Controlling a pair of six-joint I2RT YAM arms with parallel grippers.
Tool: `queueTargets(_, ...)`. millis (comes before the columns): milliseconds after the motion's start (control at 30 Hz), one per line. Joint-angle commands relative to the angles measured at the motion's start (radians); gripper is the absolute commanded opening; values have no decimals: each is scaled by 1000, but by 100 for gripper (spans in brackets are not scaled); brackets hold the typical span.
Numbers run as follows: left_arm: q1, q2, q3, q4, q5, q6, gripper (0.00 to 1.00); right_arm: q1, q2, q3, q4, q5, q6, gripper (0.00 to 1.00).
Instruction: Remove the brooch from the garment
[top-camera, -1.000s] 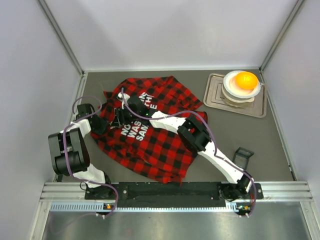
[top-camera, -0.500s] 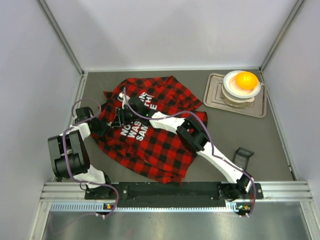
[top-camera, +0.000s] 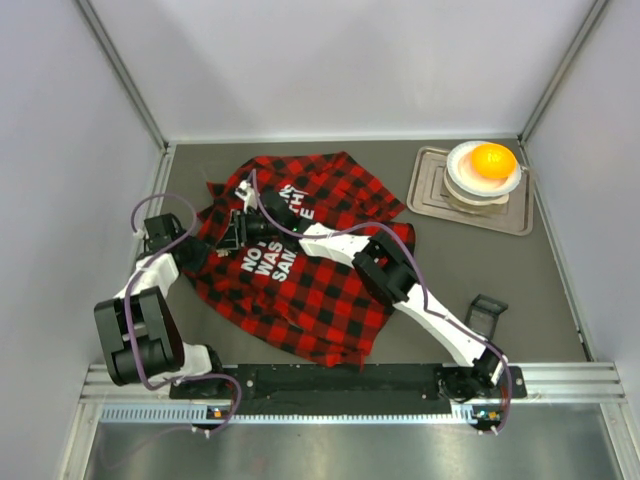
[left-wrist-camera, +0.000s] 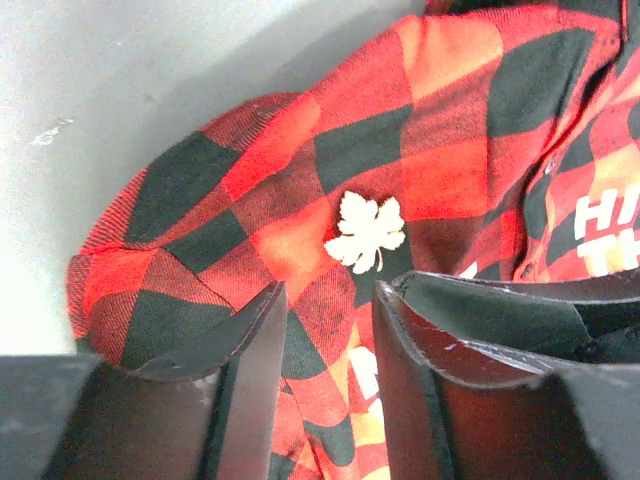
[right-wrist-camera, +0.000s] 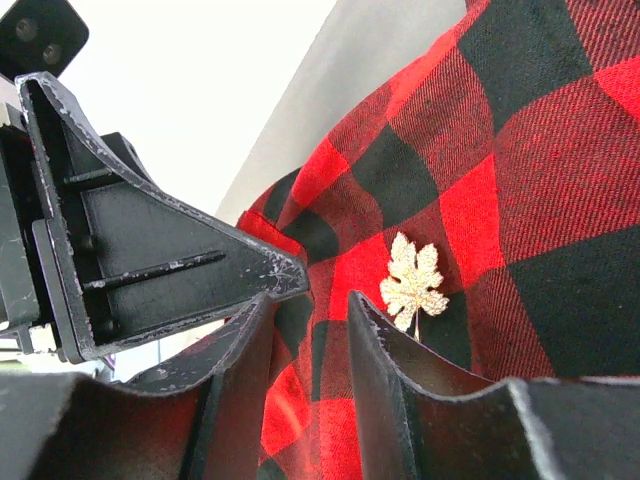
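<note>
Left jaws and right jaws are apart. The brooch (left-wrist-camera: 365, 232) sits on the shirt (left-wrist-camera: 250, 180) just past their tips.

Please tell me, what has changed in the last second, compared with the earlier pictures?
The left arm folded back, its elbow moving toward the near edge. Nothing was grasped or released. The left hand and right hand stay open close to the brooch, still pinned on the garment.

Bright, even light (wrist views softly blurred nearby).
</note>
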Motion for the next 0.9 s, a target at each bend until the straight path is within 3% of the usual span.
queueTargets(0, 5, -21, -3, -8, -21, -33, 48, 2, 27, 54, 48, -25, 27, 36)
queueTargets(200, 2, 118, 100, -97, 91, -105, 51, -18, -49, -21, 17, -19, -11, 30)
queueTargets(267, 1, 199, 180, -160, 108, -111, 49, -26, -114, -30, -151, 41, -113, 30)
queueTargets(367, -1, 261, 260, -263, 95, -136, 47, -47, -184, -98, -242, 93, -189, 31)
queueTargets(500, -24, 277, 312, -307, 17, -188, 46, -70, -322, -234, -280, 149, -253, 32)
queueTargets(633, -65, 335, 445, -457, -99, -234, 49, -73, -389, -288, -313, 186, -313, 33)
queueTargets(867, -140, 497, 631, -696, -240, -269, 57, -75, -409, -303, -319, 170, -331, 35)
